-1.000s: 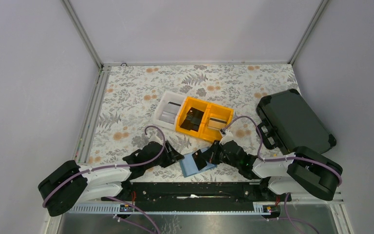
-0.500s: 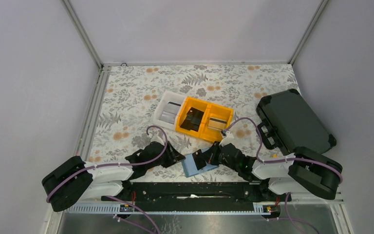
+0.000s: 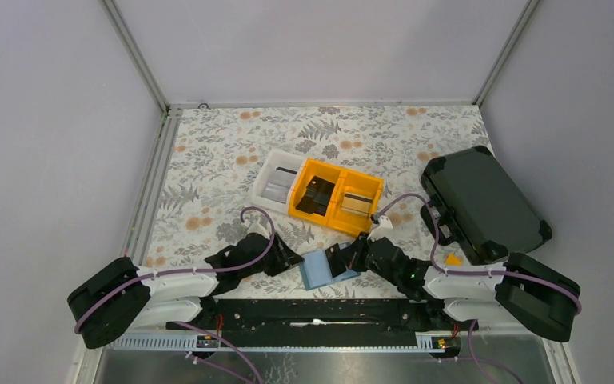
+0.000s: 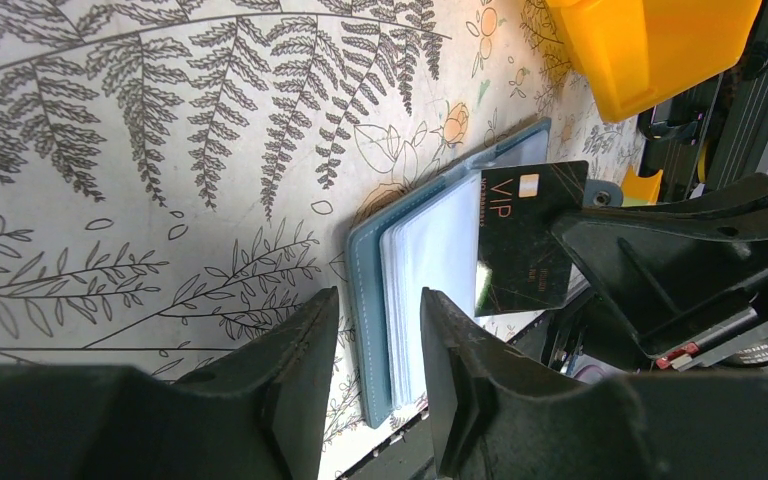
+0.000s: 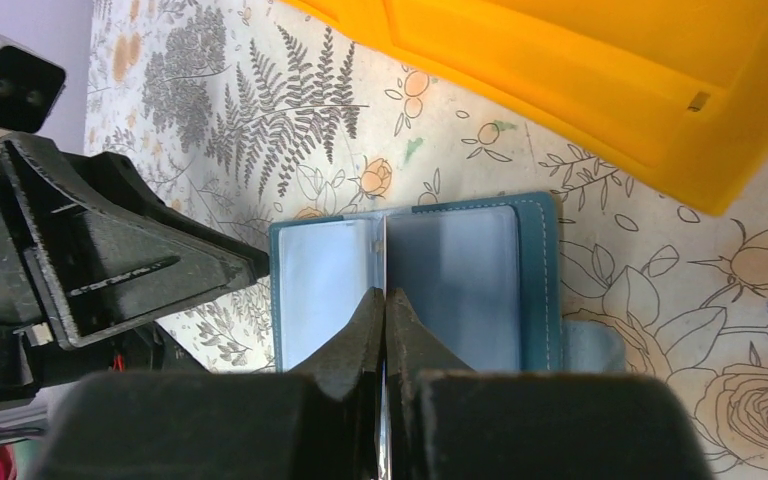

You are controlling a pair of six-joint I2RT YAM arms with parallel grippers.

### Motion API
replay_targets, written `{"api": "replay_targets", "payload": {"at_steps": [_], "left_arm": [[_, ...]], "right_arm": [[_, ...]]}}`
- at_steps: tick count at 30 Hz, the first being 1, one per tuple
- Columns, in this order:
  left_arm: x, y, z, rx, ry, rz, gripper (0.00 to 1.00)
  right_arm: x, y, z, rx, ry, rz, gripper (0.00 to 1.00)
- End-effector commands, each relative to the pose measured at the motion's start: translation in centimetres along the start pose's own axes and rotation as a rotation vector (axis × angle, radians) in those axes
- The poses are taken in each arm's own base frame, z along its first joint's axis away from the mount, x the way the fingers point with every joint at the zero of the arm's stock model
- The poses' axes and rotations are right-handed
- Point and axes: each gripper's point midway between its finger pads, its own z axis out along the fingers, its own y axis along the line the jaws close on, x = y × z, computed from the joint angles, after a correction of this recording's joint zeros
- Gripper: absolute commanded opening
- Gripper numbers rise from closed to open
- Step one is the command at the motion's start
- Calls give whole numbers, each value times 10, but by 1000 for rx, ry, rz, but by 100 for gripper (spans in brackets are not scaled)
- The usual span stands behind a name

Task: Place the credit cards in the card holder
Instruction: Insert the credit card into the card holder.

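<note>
Pinching a thin black credit card (image 4: 525,235), your right tool (image 5: 384,295) holds it over the open teal-blue bifold card holder (image 5: 325,285). Your left tool (image 4: 378,300) stands narrowly open, empty, beside it.

the teal card holder (image 5: 460,290) lies open and flat; i pinch a black vip card (image 4: 525,240) upright over its fold.
</note>
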Motion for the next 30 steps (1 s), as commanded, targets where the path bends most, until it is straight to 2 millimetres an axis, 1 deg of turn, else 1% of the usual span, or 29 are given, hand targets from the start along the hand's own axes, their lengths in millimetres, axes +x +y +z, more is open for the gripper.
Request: {"api": "replay_targets", "payload": {"at_steps": [1,4,7,16,30], "left_arm": [[16,40,-5,-139,56,15,39],[16,40,-5,-138,56,12,39],[16,41,-5,-141,56,11,38],[16,40,-5,-142,58,15,38],[18,40,-5,-142,62,18,38]], "right_arm": [[2,5,2,-37,-2,-9,0],[2,10,2,-63,-3,1,0],[-2,13,0,-67,-19,9,0],[-11,16,-6,-70,-46,18,0],[3,12,-1,-71,2,25,0]]}}
